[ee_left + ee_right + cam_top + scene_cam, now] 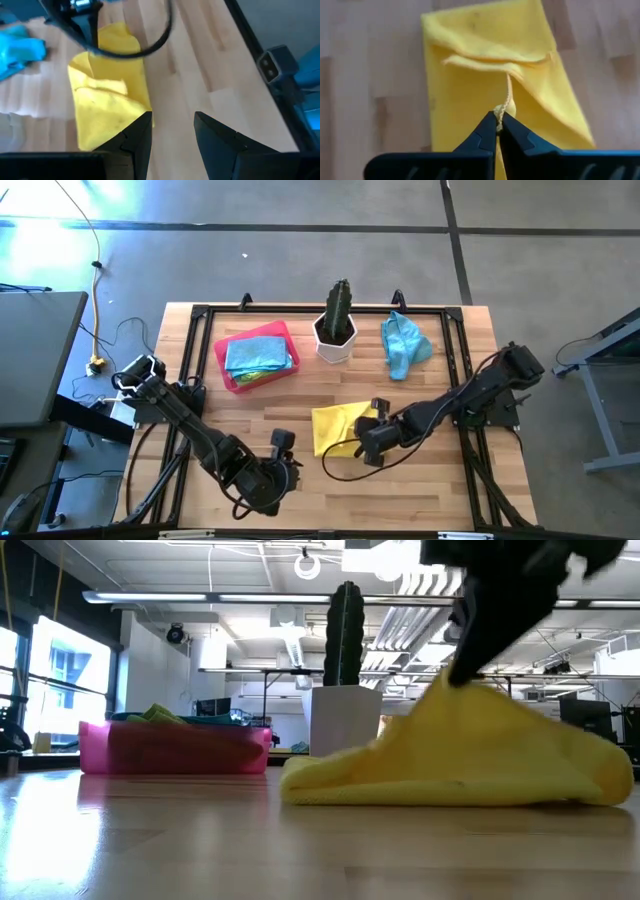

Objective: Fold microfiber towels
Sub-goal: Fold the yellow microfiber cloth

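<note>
At the near table edge, left gripper (283, 442) is moving, arm held up over the table, fingers standing partly apart on nothing. Mid-table, right gripper (498, 123) is reaching in from the right side, jaws closing tight on a pinch of the yellow towel (338, 428), which is lying half-folded under it on the table (420, 490). Low view is cutting off the right arm's upper part. Farther back, blue towel (404, 345) is lying crumpled beside the cactus pot (337, 338); pink tray (226, 366) is holding more towels, count unclear.
</note>
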Motion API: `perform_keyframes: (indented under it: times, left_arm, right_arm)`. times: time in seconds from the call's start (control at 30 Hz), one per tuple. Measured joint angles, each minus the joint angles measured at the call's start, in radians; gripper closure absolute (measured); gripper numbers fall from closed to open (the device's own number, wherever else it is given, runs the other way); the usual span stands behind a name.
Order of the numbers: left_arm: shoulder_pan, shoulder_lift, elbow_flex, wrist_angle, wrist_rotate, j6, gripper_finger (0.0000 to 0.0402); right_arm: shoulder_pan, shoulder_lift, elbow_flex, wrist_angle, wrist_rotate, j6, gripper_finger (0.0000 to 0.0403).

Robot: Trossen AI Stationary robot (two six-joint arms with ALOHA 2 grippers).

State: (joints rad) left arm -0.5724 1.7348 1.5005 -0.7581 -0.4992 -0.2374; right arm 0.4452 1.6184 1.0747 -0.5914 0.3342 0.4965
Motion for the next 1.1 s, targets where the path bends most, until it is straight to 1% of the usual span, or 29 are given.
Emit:
perform_keyframes:
  times: [0.1, 0.27, 0.33, 0.47, 0.6, 0.7, 0.8, 0.9, 0.97, 1.1]
  left_arm:
    - [0.014, 0.0, 0.0, 0.013, -0.046, 0.014, 0.0266]
    - [0.054, 0.018, 0.0, 0.049, -0.15, 0.049, 0.0266]
    - [0.072, 0.031, 0.0, 0.086, -0.17, 0.081, 0.0266]
    - [0.108, 0.059, 0.0, 0.184, -0.162, 0.165, 0.0266]
    - [0.131, 0.072, -0.001, 0.307, -0.145, 0.244, 0.0266]
    - [0.154, 0.07, 0.0, 0.394, -0.138, 0.249, 0.0266]
    - [0.182, 0.071, 0.0, 0.413, -0.132, 0.25, 0.0266]
    - [0.212, 0.075, 0.0, 0.421, -0.094, 0.25, 0.0266]
    - [0.228, 0.083, 0.0, 0.419, -0.037, 0.258, 0.0266]
    - [0.247, 0.109, 0.0, 0.417, 0.17, 0.26, 0.0266]
  right_arm:
    - [0.021, 0.0, 0.117, -0.129, 0.012, 0.0, 0.0402]
    - [0.063, 0.0, 0.289, -0.258, 0.084, -0.008, 0.0402]
    - [0.078, -0.001, 0.342, -0.289, 0.103, -0.014, 0.0402]
    - [0.107, -0.001, 0.419, -0.32, 0.135, -0.07, 0.0402]
    - [0.128, -0.001, 0.467, -0.327, 0.136, -0.134, 0.0403]
    - [0.134, -0.001, 0.49, -0.326, 0.137, -0.139, 0.0403]
    - [0.134, -0.001, 0.503, -0.325, 0.138, -0.157, 0.0403]
    - [0.133, -0.001, 0.508, -0.325, 0.14, -0.19, 0.0403]
    - [0.133, -0.001, 0.508, -0.327, 0.141, -0.215, 0.0403]
    - [0.134, -0.006, 0.508, -0.346, 0.168, -0.228, 0.0403]
